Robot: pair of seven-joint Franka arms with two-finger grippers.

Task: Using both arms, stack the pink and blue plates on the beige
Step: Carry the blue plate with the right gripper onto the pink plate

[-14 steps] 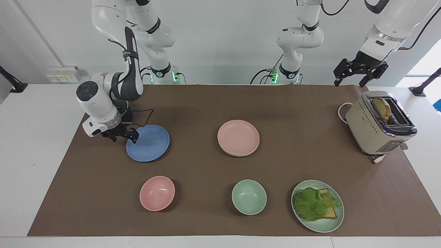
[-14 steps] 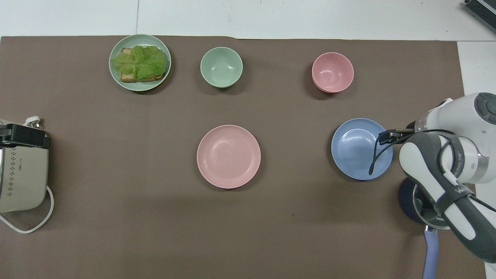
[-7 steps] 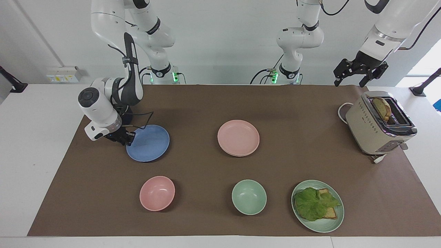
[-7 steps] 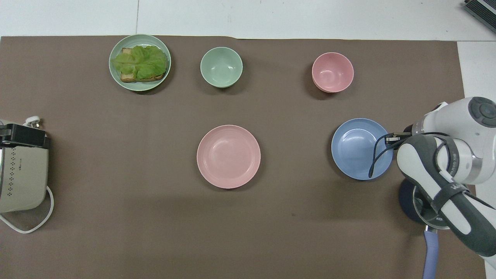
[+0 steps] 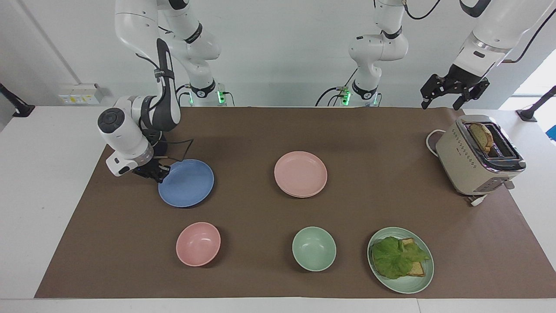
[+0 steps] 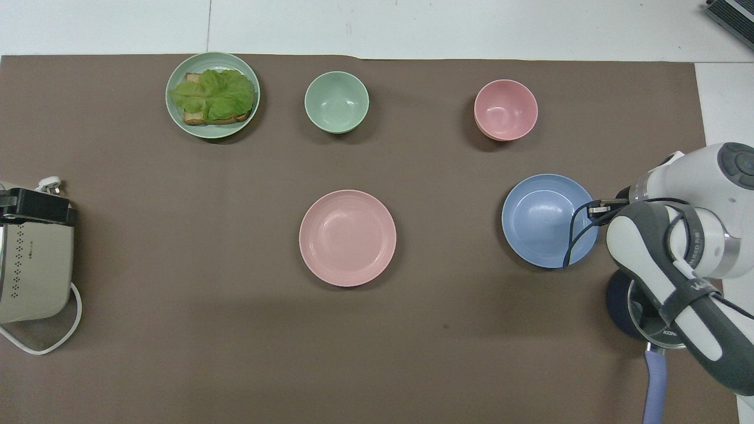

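Blue plate (image 5: 186,183) now gripped, in right pincer (image 5: 160,173)

I'm working in a robotics lab: bare white walls, wall sockets (image 5: 80,93), brown mat (image 5: 260,130) covering my white table (image 5: 43,174).

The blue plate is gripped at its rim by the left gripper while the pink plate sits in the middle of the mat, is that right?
Not quite: the right gripper, not the left, is shut on the rim of the blue plate, as the facing view shows. The left gripper waits open above the toaster. The pink plate does sit in the middle of the mat.
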